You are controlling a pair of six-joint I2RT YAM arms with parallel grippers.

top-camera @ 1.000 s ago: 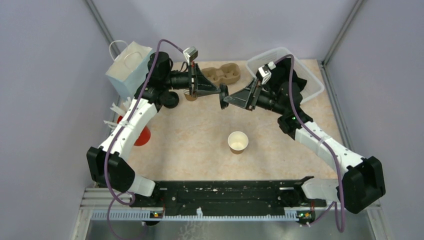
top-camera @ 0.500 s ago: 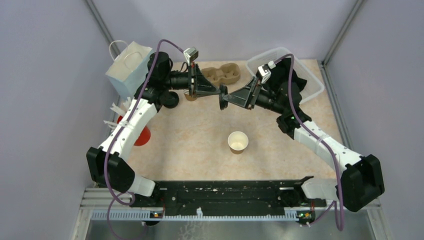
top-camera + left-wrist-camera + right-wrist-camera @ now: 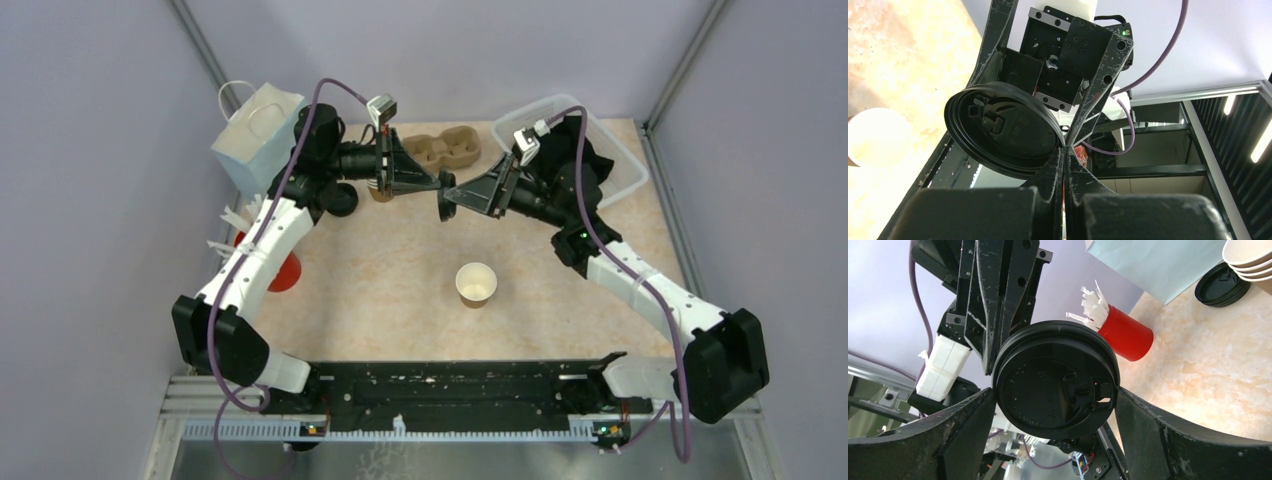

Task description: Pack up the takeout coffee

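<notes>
Two sets of jaws meet on one black lid, which hangs in the air over the desk, a little above the middle of the overhead frame. The lid stands on edge, and that is what I steer by: one flat face looks square into my right wrist camera and fills the centre of that picture, while the other face shows to the left wrist camera. The left jaws are clenched on the rim, pinching it at one spot, at the lid's lower right in the left wrist picture. The right jaws are spread wide and straddle the disc across its full width, one at the left of the rim and one at the right, both hard up against it. Whether they press on it or merely frame it, I cannot tell. The open paper cup stands upright on the desk lower in the overhead frame, well apart from both sets of jaws and a shade nearer the right arm. I judge this a handover: the right side must bite across the rim before the left lets go.
</notes>
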